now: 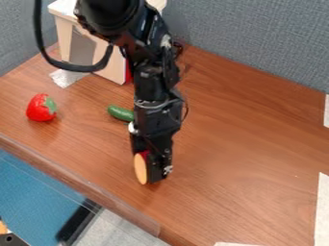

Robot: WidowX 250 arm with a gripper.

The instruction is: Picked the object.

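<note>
The tool (155, 177) holds a tan disc (140, 168) upright, low at the bench (237, 158). The cucumber (120, 113) and strawberry (40, 108) lie apart.

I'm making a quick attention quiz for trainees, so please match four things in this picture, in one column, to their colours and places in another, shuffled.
Things:
1. Strawberry
2. Cucumber
3. Oval-faced piece
4. Cable loop

Colours and places:
A. Black, in front of the pale box
B. Tan face with some red beside it, at the lower end of the gripper
C. Green, right beside the arm
D. Red with a green top, apart from the arm

Pairs: 1-D, 2-C, 3-B, 4-A
</note>
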